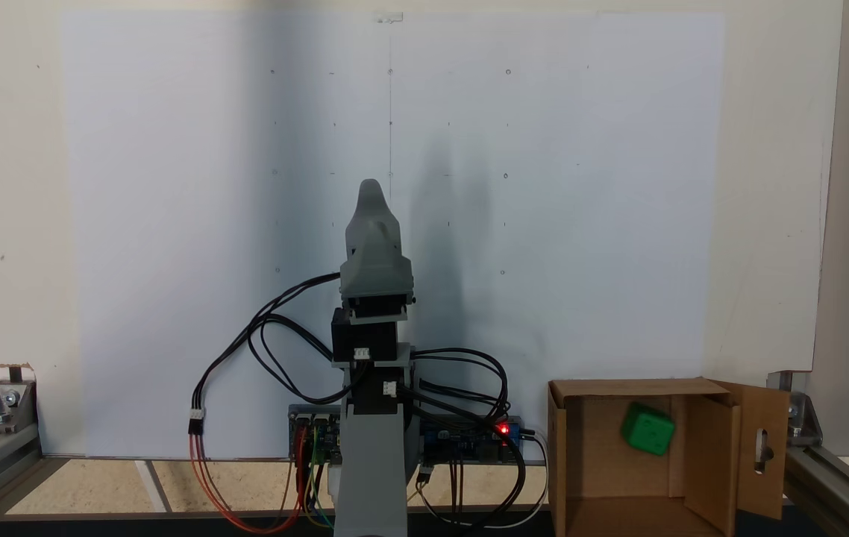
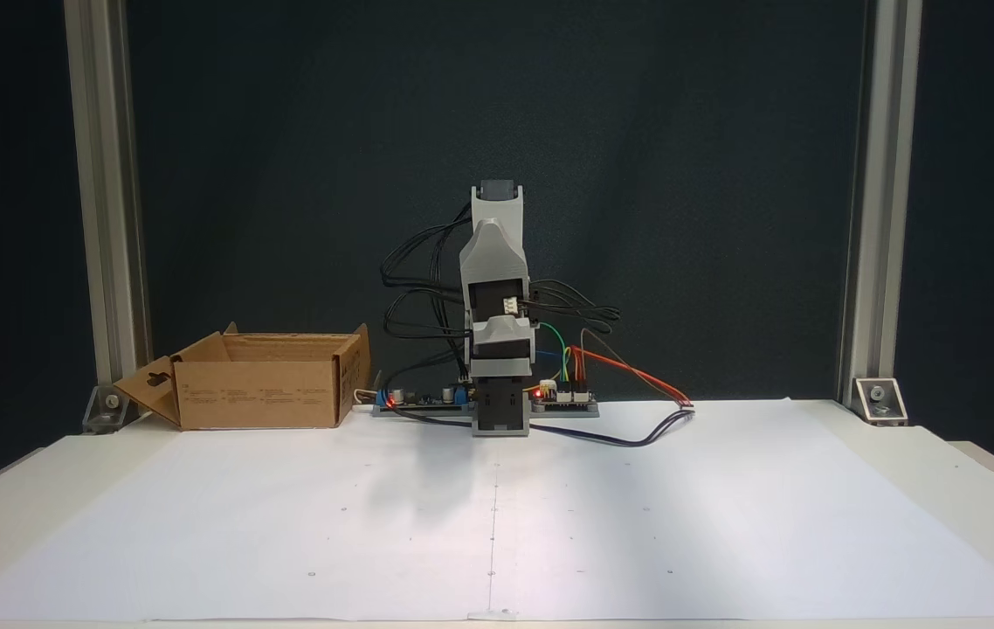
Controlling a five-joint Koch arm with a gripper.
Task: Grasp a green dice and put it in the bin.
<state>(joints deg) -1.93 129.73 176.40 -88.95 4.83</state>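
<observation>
Small green plastic dice (image 1: 647, 429) lies inside brown cardboard bin (image 1: 566, 440) | task apparently complete | tool (image 1: 371, 195) folded at rest, jaw state indeterminable.

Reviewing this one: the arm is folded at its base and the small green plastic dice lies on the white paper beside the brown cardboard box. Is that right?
Not quite. The small green plastic dice lies inside the brown cardboard box, not on the white paper beside it; the fixed view looking down shows this. The arm is indeed folded at its base.
</observation>
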